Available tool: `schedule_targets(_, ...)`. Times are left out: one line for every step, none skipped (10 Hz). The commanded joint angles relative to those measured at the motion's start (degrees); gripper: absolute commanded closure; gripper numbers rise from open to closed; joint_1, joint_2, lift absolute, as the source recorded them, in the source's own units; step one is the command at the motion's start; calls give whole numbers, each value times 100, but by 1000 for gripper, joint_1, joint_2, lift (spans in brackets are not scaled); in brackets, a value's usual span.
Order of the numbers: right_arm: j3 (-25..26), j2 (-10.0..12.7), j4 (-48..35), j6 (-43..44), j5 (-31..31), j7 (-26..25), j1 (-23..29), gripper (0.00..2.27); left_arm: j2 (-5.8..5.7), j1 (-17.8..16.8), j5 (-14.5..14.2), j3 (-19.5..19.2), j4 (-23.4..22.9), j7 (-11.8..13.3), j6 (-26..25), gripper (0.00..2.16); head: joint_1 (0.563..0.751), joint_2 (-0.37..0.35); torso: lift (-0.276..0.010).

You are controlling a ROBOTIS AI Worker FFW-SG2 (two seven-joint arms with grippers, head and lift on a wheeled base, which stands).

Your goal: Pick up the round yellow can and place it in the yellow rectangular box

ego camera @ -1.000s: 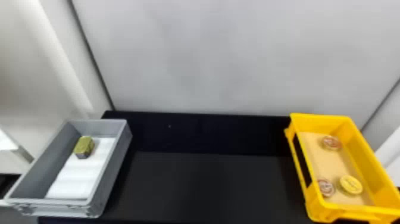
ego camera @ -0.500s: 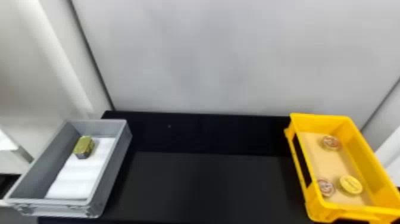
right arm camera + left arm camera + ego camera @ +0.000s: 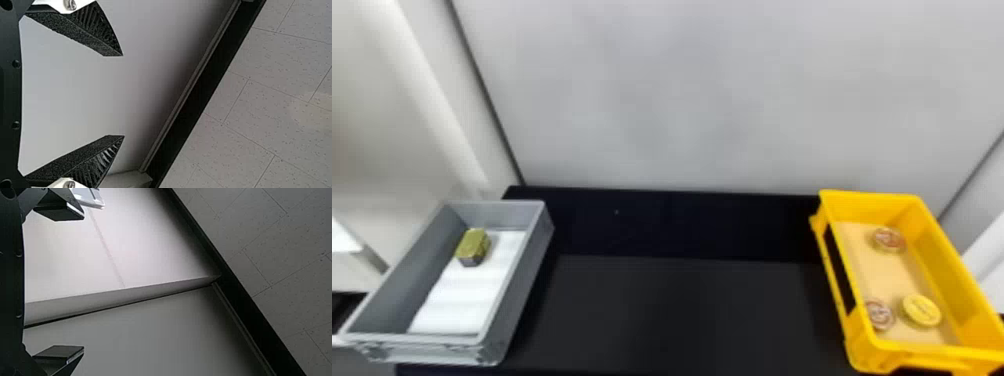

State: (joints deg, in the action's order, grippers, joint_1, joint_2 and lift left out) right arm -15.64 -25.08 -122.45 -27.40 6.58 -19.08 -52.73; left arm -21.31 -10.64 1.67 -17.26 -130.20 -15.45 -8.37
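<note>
Round yellow can (image 3: pixel 922 310): seated inside the yellow rectangular box (image 3: pixel 953 280), toward the near end; face up.
Red-marked round tins: one (image 3: pixel 880 315) is located just beside the can, on its left; the other (image 3: pixel 888 240) is placed toward the box's far end.
Yellow rectangular box: positioned at the right of the black bench (image 3: pixel 682 310).
Grey box (image 3: pixel 499 212): positioned at the left of the bench; partly lined with a white sheet (image 3: pixel 464 295); a gold-topped block (image 3: pixel 473 246) is contained toward its far end.
Left end effector (image 3: pixel 83 281): fingers spread apart, as seen in the left wrist view.
Right end effector (image 3: pixel 123 96): fingers likewise set well apart, as seen in the right wrist view.
</note>
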Motion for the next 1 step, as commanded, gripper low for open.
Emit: schedule_targets(17, 38, -68, -127, -104, -43, -27, 13, 3, 1, 0, -6, -6, 15, -7, 87, 694, 54, -3)
